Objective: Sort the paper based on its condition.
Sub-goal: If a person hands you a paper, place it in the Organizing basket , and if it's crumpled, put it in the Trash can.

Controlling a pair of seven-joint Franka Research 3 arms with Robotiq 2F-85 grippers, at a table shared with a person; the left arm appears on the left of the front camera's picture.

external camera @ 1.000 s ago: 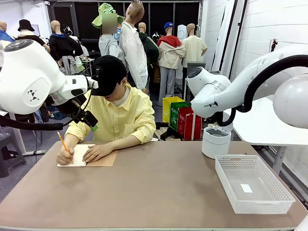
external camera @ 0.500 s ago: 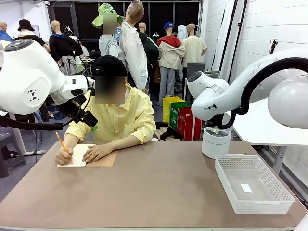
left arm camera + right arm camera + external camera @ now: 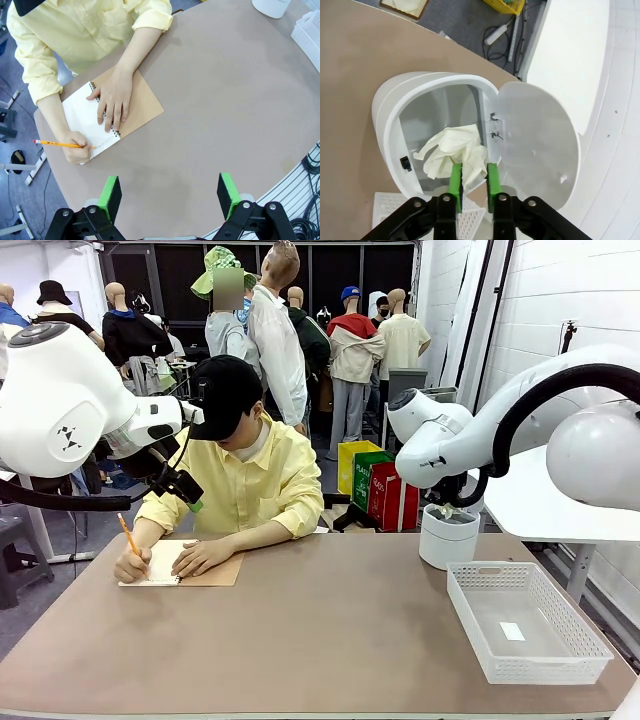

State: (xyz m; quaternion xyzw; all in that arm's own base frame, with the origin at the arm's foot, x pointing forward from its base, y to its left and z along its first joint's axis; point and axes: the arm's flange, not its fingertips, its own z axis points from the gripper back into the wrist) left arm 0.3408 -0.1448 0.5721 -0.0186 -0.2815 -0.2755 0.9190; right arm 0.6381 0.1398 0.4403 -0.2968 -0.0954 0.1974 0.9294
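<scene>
Since a second ago the right arm has shifted a little toward the middle of the table and sunk slightly over the white bin (image 3: 448,538), which stands at the table's far right; the person has kept writing in the same spot.

Seen from the right wrist, the right gripper (image 3: 473,167) points down into the bin's open mouth, the hinged lid (image 3: 535,135) swung aside. Its jaws stand a narrow way apart. The crumpled paper (image 3: 452,147) sits inside the bin right at the fingertips, overlapping one green pad (whether it still clings there I cannot tell).

The left gripper (image 3: 169,196) hangs high above the near-left part of the table (image 3: 320,640), jaws spread wide with nothing between them. Below it the person leans over a spiral notebook (image 3: 145,102) folded back on its brown cover, one hand (image 3: 114,97) flat on the page and the other holding an orange pencil (image 3: 57,144) to the white sheet.

A white mesh basket (image 3: 470,625) sits near the table's right edge, just in front of the bin, with a small white rectangle (image 3: 512,631) on its floor.
</scene>
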